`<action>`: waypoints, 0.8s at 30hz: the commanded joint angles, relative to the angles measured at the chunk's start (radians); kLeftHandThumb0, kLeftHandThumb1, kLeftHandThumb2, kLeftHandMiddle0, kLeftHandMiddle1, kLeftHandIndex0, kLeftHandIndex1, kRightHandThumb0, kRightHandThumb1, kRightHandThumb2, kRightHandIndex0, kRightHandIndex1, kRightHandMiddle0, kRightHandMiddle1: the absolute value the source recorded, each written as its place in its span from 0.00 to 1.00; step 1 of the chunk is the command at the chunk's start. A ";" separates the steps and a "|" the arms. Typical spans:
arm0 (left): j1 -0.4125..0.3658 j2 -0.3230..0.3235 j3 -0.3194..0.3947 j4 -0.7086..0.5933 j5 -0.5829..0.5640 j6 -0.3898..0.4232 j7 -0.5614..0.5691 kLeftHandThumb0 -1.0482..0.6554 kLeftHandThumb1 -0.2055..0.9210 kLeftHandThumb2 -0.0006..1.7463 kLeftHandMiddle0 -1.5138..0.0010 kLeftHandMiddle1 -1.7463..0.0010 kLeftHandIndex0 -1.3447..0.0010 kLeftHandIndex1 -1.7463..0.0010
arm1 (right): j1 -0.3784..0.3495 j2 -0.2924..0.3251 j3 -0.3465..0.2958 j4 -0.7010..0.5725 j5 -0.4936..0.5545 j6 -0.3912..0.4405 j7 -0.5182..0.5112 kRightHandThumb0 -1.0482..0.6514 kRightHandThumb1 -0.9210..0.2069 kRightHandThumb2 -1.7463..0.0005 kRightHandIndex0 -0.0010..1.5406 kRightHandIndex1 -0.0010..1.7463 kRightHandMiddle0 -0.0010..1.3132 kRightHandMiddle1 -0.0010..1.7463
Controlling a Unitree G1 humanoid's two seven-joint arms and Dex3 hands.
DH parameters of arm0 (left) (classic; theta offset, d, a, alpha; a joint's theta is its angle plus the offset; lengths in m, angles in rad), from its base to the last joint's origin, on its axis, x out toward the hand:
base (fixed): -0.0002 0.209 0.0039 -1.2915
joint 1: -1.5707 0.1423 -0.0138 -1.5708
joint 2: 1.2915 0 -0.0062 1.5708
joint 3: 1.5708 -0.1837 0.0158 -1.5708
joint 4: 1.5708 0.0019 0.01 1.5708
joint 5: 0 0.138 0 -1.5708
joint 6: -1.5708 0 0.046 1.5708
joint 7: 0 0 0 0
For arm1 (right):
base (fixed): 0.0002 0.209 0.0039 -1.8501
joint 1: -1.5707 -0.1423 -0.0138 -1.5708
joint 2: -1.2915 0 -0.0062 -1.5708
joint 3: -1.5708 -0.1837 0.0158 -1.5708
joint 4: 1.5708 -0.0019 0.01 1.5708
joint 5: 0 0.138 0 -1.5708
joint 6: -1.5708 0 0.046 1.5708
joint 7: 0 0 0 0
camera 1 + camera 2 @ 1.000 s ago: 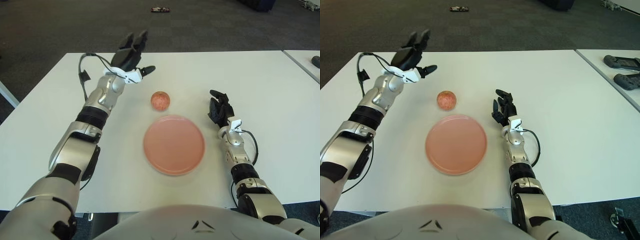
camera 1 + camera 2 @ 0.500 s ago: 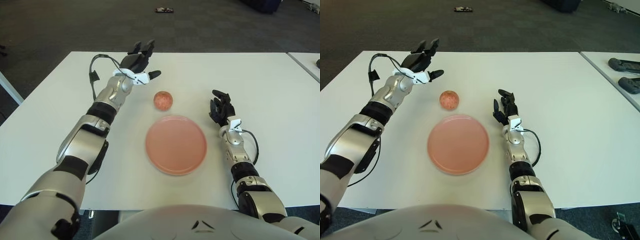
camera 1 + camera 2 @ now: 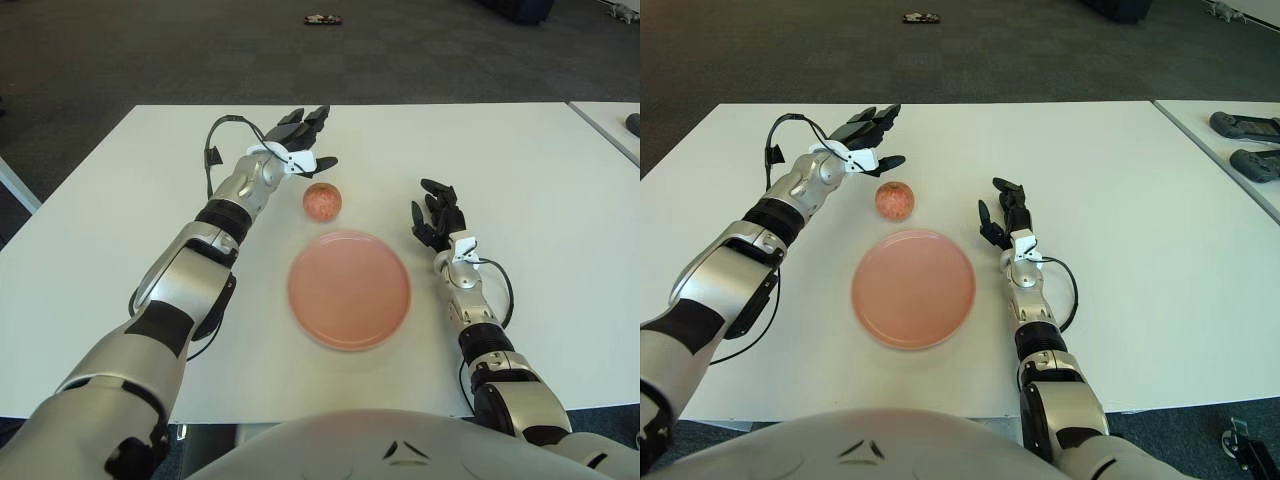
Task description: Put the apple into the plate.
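The left hand (image 3: 300,140) reaches out over the white table (image 3: 120,200) with its fingers spread and holding nothing, just behind and to the left of the apple (image 3: 322,201), not touching it. The apple sits on the table near its middle, just behind the far rim of the pink plate (image 3: 349,289). The right hand (image 3: 438,217) shows to the right of the plate, fingers loosely apart and empty.
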 commanded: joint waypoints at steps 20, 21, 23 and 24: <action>-0.065 0.030 -0.062 -0.044 0.013 0.048 -0.204 0.00 1.00 0.46 1.00 1.00 1.00 1.00 | 0.028 0.011 0.012 0.058 -0.024 0.048 -0.041 0.35 0.20 0.57 0.23 0.15 0.00 0.47; -0.067 0.030 -0.065 -0.043 0.015 0.048 -0.210 0.00 1.00 0.47 1.00 1.00 1.00 1.00 | 0.028 0.012 0.013 0.058 -0.025 0.050 -0.044 0.35 0.20 0.57 0.23 0.15 0.00 0.47; -0.072 0.029 -0.075 -0.038 0.022 0.050 -0.220 0.00 1.00 0.47 1.00 1.00 1.00 1.00 | 0.028 0.013 0.015 0.058 -0.027 0.053 -0.052 0.35 0.21 0.57 0.23 0.16 0.00 0.47; -0.076 0.030 -0.081 -0.033 0.027 0.050 -0.224 0.00 1.00 0.47 1.00 1.00 1.00 1.00 | 0.028 0.013 0.016 0.057 -0.029 0.055 -0.055 0.35 0.21 0.57 0.23 0.16 0.00 0.47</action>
